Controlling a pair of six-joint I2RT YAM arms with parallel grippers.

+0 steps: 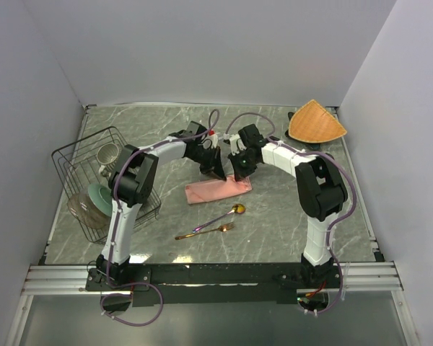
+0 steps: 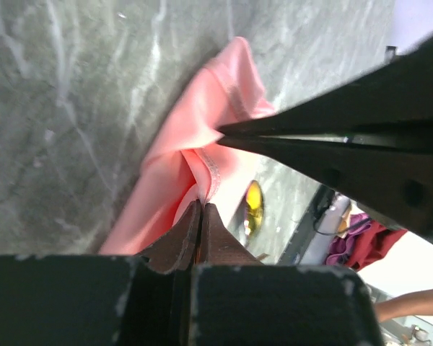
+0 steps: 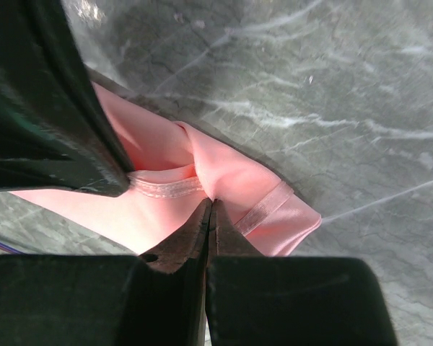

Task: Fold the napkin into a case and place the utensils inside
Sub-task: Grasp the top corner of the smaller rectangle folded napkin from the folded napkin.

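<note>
Fingers pinched tight, seen from above: the left gripper (image 1: pixel 218 171) and right gripper (image 1: pixel 238 174) are gripping the napkin (image 1: pixel 215 192). It is lying as a narrow pink folded strip mid-table (image 1: pixel 289 220), running left to right, right end angling away. Left wrist: jaws are clamping a cloth fold. Right wrist: jaws are nipping the hemmed edge.

The napkin (image 1: pixel 218 191) is a narrow, layered salmon-pink strip lying flat, its length running roughly 9 to 3 o'clock in the top view. My left gripper (image 2: pixel 202 209) and my right gripper (image 3: pixel 211 207) each pinch a raised fold along its hemmed edge. At its 6 o'clock, clear of the cloth, lies the gold spoon (image 1: pixel 216 219), bowl toward 2 o'clock. The gold fork (image 1: pixel 206 232) is just beside it, tines toward 3 o'clock.
</note>
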